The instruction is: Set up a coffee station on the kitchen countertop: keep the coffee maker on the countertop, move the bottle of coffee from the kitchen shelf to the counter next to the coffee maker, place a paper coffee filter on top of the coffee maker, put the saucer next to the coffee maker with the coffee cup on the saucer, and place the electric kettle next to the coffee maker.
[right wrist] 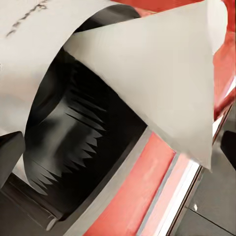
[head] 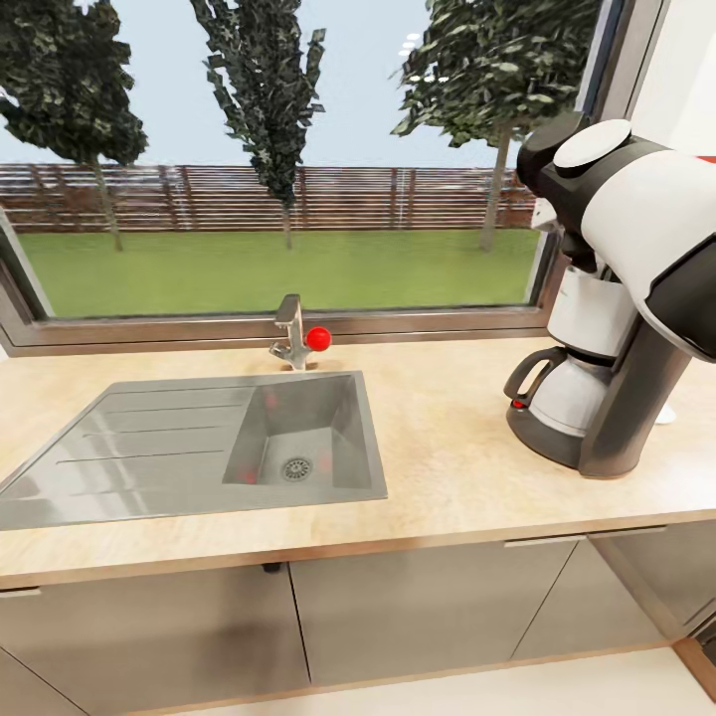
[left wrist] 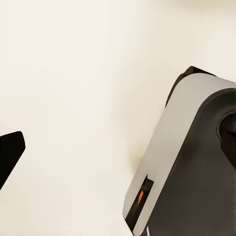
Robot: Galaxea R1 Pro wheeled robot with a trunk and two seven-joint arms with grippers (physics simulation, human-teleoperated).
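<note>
Our right claw point(right wrist: 119, 151) looks wide open. We see its two dark fingertips point(right wrist: 10, 157) far apart, and we think it holds nothing. Between them and just ahead of the claw lies the paper coffee filter point(right wrist: 162, 73), a white cone lying on its side. Under the filter is a round black ribbed cup point(right wrist: 73, 128). We think this is the top of the coffee maker point(head: 587, 398), which stands on the countertop point(head: 438, 457). Our big right arm point(head: 646, 219) hangs over it there and hides the top.

Our left claw point(left wrist: 118, 157) shows one dark fingertip point(left wrist: 10, 152) far out to the side, so we think it is open and holds nothing too. A grey and black robot part point(left wrist: 187, 157) is close beside it.

What could go wrong? We think the filter is only resting there, and it is tilted. If the claw bumps it when it pulls away, the paper could slide off onto the red surface point(right wrist: 142, 196) beyond the black cup. A fast move could also push air and flip the light paper. We cannot tell if the filter sits firmly.
</note>
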